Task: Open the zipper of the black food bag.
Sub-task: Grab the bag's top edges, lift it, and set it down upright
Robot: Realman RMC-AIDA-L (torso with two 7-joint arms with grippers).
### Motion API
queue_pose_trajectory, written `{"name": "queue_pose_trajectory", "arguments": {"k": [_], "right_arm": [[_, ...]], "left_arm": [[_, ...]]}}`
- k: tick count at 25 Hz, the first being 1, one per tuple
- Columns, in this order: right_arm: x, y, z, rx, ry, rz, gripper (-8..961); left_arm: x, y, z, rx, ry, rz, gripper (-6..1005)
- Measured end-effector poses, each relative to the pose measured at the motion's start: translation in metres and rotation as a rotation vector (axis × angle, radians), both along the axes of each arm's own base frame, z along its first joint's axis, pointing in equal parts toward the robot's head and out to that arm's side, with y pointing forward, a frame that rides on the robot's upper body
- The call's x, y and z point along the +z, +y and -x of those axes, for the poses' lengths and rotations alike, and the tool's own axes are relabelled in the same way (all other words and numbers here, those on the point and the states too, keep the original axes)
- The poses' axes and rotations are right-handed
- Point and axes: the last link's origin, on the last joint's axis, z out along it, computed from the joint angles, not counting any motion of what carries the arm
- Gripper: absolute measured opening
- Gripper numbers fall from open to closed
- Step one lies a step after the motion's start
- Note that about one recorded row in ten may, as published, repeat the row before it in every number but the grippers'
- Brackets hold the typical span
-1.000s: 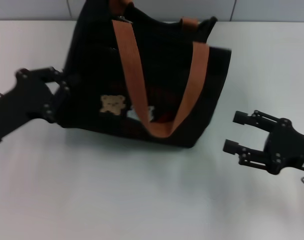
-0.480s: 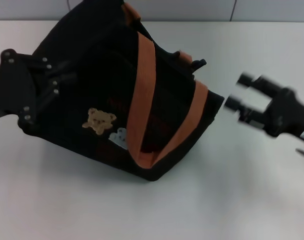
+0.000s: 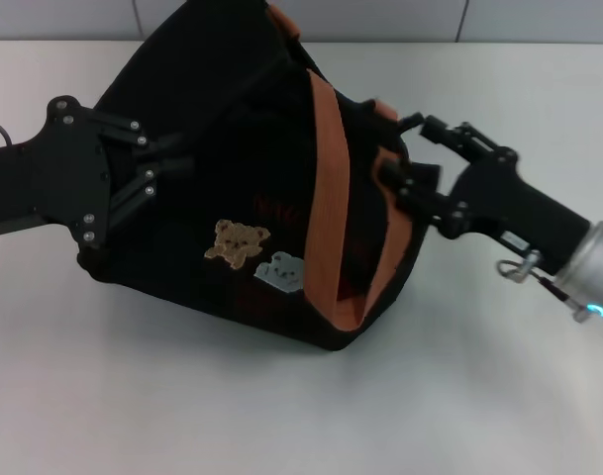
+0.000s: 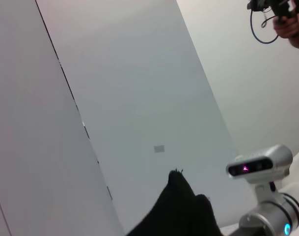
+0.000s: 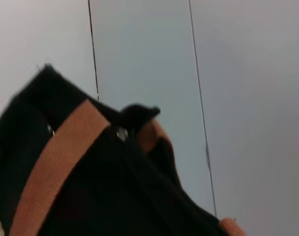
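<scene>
Left end effector [image 3: 160, 163] gripped the black food bag [image 3: 232, 178] at its left end. Right end effector [image 3: 405, 153] sat spread wide at the bag's right top corner. Bag was tilted on the table [image 3: 281, 416].

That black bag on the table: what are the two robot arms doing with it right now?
Both arms are on the black bag, which sits tilted on the white table. The left gripper is at the bag's left end, its fingers pressed into the fabric. The right gripper is at the bag's upper right end, beside an orange strap. The zipper itself cannot be made out, so whether it has started to open cannot be told.
</scene>
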Motion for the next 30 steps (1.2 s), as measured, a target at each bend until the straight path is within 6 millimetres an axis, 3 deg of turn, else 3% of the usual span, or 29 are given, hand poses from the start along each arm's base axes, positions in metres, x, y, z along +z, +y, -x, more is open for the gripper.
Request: {"name": "queue_pose_trajectory", "arguments": {"k": [4, 15, 22, 30], "right_arm": [[-0.011, 0.000, 0.006, 0.005, -0.018, 0.044, 786], [-0.045, -0.030, 0.034, 0.115, 0.011, 0.208, 782], [-0.038, -0.031, 0.025, 0.088, 0.019, 0.176, 774], [-0.010, -0.029, 0.001, 0.034, 0.050, 0.042, 764]], "left_arm": [[0.002, 0.002, -0.002, -0.005, -0.006, -0.010, 76], [-0.003, 0.013, -0.019, -0.050, -0.029, -0.015, 76], [-0.016, 0.012, -0.022, -0.055, -0.016, 0.012, 77], [-0.028, 0.011, -0.017, -0.026, 0.013, 0.013, 84]]}}
